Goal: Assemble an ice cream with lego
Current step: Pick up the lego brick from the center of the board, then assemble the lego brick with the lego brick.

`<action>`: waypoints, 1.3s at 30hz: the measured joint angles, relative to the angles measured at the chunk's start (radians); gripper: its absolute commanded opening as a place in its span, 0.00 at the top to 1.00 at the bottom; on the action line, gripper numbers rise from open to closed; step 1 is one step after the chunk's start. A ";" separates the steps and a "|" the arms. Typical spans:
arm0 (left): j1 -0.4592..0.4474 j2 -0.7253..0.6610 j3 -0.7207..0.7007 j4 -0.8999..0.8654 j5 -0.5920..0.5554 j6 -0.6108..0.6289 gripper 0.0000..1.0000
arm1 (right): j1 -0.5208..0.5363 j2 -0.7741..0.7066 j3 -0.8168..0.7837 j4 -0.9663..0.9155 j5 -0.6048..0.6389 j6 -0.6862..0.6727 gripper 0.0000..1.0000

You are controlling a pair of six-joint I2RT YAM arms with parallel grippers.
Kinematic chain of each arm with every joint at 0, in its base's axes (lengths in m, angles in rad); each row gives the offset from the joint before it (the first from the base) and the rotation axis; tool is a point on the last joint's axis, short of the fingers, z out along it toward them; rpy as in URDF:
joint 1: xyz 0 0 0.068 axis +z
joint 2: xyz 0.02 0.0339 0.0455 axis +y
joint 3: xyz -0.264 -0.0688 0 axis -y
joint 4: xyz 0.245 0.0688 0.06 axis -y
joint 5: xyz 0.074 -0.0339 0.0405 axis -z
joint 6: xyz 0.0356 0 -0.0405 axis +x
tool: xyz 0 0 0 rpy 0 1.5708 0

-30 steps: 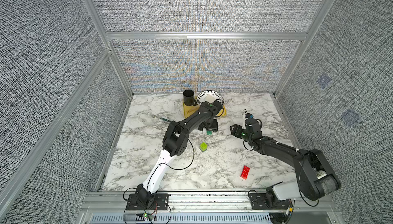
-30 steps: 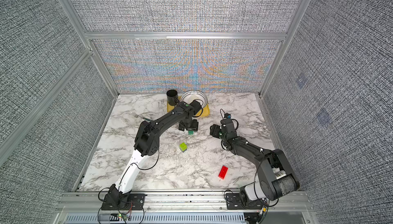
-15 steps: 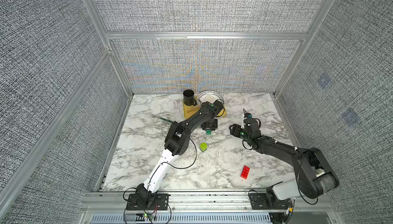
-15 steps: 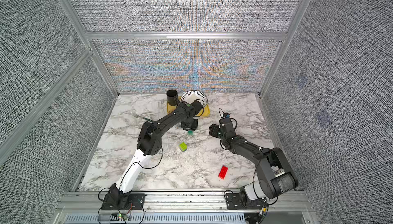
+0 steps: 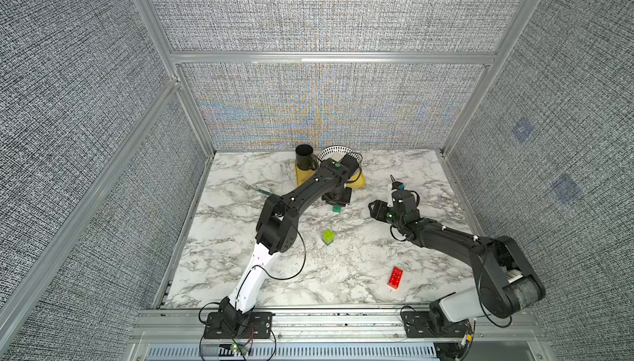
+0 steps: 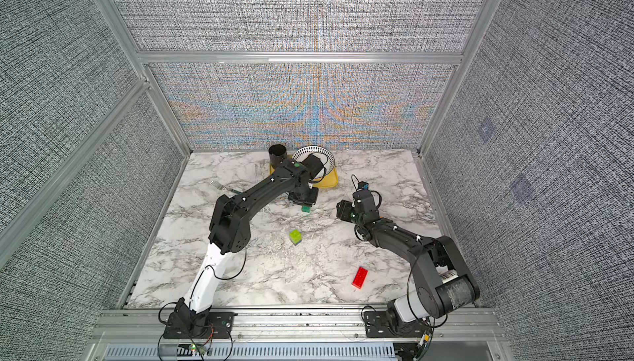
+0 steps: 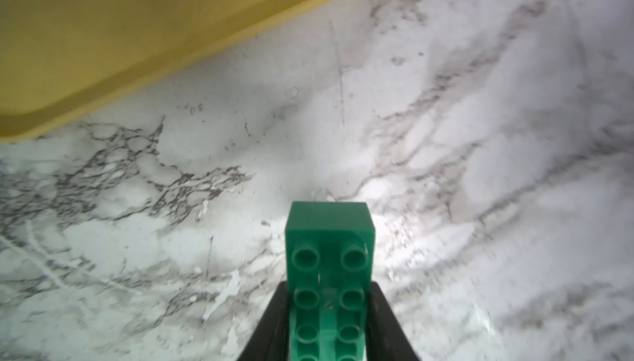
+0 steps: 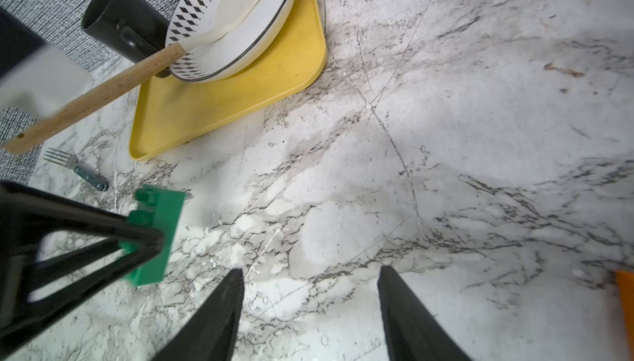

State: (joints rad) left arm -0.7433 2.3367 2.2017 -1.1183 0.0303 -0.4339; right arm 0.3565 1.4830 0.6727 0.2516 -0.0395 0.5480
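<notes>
Clamping the dark green brick (image 7: 329, 232) beside the yellow tray (image 7: 103, 33), left gripper (image 7: 329, 287) probably lifts next (right gripper (image 8: 310, 271) gapes empty).

Dark green brick (image 7: 328, 266), yellow tray (image 8: 240, 95)

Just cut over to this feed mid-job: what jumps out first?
The left hand is shut on a dark green brick, studs toward its wrist camera, just off the yellow tray. The right hand hangs open and empty over the marble tabletop beside it. A lime-green brick sits mid-table and a red brick lies near the front edge, on the right arm's side.
</notes>
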 measured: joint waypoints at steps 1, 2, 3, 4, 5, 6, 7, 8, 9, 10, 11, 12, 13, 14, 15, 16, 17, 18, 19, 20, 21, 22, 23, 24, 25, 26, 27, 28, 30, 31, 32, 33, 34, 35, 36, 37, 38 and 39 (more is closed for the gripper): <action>0.000 -0.040 -0.024 0.004 0.014 0.038 0.98 | 0.003 0.002 0.000 0.008 -0.011 -0.005 0.36; 0.000 -0.077 -0.045 0.002 0.030 0.077 0.98 | 0.005 0.004 0.000 0.015 -0.025 -0.012 0.35; 0.000 -0.106 -0.062 -0.005 0.048 0.111 0.98 | 0.008 0.006 0.000 0.020 -0.035 -0.018 0.35; 0.000 -0.132 -0.080 -0.014 0.062 0.143 0.98 | 0.011 0.011 0.001 0.023 -0.049 -0.027 0.35; 0.000 -0.159 -0.105 -0.024 0.079 0.178 0.98 | 0.014 0.017 0.002 0.026 -0.062 -0.033 0.35; -0.001 -0.180 -0.127 -0.036 0.090 0.203 0.98 | 0.017 0.022 0.005 0.027 -0.072 -0.037 0.35; -0.002 -0.210 -0.168 -0.045 0.102 0.232 0.98 | 0.019 0.029 0.010 0.029 -0.082 -0.041 0.35; -0.003 -0.241 -0.214 -0.052 0.108 0.256 0.98 | 0.023 0.037 0.017 0.031 -0.095 -0.047 0.35; -0.004 -0.266 -0.252 -0.057 0.111 0.272 0.98 | 0.023 0.044 0.022 0.033 -0.103 -0.048 0.35; -0.006 -0.294 -0.293 -0.064 0.116 0.290 0.98 | 0.024 0.053 0.027 0.037 -0.113 -0.051 0.35; -0.008 -0.315 -0.325 -0.066 0.123 0.305 0.98 | 0.024 0.062 0.033 0.036 -0.126 -0.052 0.35; -0.013 -0.329 -0.349 -0.066 0.126 0.317 0.98 | 0.024 0.071 0.037 0.037 -0.132 -0.054 0.35; -0.018 -0.335 -0.369 -0.067 0.126 0.329 0.98 | 0.024 0.079 0.042 0.037 -0.140 -0.055 0.35; -0.028 -0.336 -0.385 -0.066 0.126 0.339 0.98 | 0.024 0.086 0.045 0.037 -0.150 -0.057 0.35; -0.037 -0.336 -0.397 -0.065 0.126 0.349 0.98 | 0.025 0.092 0.048 0.036 -0.153 -0.058 0.35; -0.050 -0.336 -0.413 -0.064 0.126 0.359 0.98 | 0.026 0.097 0.051 0.035 -0.158 -0.058 0.35; -0.063 -0.336 -0.425 -0.064 0.126 0.372 0.98 | 0.026 0.102 0.054 0.036 -0.163 -0.058 0.35; -0.074 -0.336 -0.436 -0.060 0.126 0.381 0.98 | 0.027 0.105 0.056 0.036 -0.168 -0.059 0.35; -0.082 -0.336 -0.447 -0.056 0.126 0.388 0.98 | 0.028 0.106 0.056 0.035 -0.174 -0.060 0.35; -0.087 -0.336 -0.458 -0.055 0.125 0.402 0.98 | 0.028 0.109 0.058 0.035 -0.178 -0.061 0.35; -0.087 -0.336 -0.465 -0.055 0.119 0.406 0.98 | 0.028 0.111 0.059 0.036 -0.179 -0.061 0.35; -0.085 -0.336 -0.470 -0.052 0.108 0.409 0.98 | 0.028 0.114 0.061 0.035 -0.183 -0.062 0.35; -0.084 -0.336 -0.475 -0.048 0.097 0.415 0.98 | 0.028 0.117 0.063 0.035 -0.186 -0.063 0.35; -0.083 -0.336 -0.478 -0.047 0.097 0.419 0.98 | 0.028 0.120 0.066 0.034 -0.189 -0.063 0.35; -0.083 -0.336 -0.478 -0.046 0.092 0.426 0.98 | 0.028 0.124 0.069 0.035 -0.194 -0.065 0.35; -0.085 -0.336 -0.480 -0.043 0.088 0.431 0.98 | 0.028 0.127 0.072 0.035 -0.196 -0.065 0.35; -0.085 -0.336 -0.481 -0.040 0.076 0.435 0.98 | 0.028 0.128 0.073 0.035 -0.198 -0.065 0.35; -0.087 -0.336 -0.485 -0.035 0.069 0.440 0.98 | 0.028 0.129 0.074 0.035 -0.200 -0.066 0.35; -0.085 -0.336 -0.490 -0.034 0.053 0.445 0.98 | 0.028 0.129 0.074 0.034 -0.203 -0.066 0.35; -0.085 -0.336 -0.490 -0.034 0.043 0.445 0.98 | 0.029 0.131 0.075 0.034 -0.203 -0.066 0.35; -0.085 -0.336 -0.491 -0.032 0.043 0.446 0.98 | 0.030 0.134 0.077 0.034 -0.204 -0.066 0.35; -0.085 -0.336 -0.491 -0.031 0.039 0.446 0.98 | 0.031 0.136 0.079 0.031 -0.204 -0.067 0.35; -0.087 -0.336 -0.493 -0.031 0.027 0.446 0.98 | 0.032 0.138 0.081 0.029 -0.204 -0.069 0.35; -0.087 -0.336 -0.495 -0.031 0.021 0.446 0.98 | 0.033 0.140 0.083 0.028 -0.204 -0.069 0.35; -0.087 -0.336 -0.497 -0.030 0.022 0.446 0.98 | 0.034 0.141 0.085 0.028 -0.204 -0.070 0.35; -0.087 -0.336 -0.499 -0.031 0.021 0.448 0.98 | 0.035 0.142 0.087 0.028 -0.204 -0.072 0.35; -0.087 -0.336 -0.499 -0.030 0.021 0.449 0.98 | 0.035 0.142 0.087 0.028 -0.204 -0.073 0.35; -0.087 -0.336 -0.499 -0.030 0.021 0.449 0.98 | 0.035 0.142 0.087 0.028 -0.204 -0.073 0.35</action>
State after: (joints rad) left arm -0.8307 2.0010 1.7023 -1.1481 0.0517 0.0147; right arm 0.3920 1.6253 0.7593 0.2794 -0.2440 0.4751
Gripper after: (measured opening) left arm 0.332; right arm 0.646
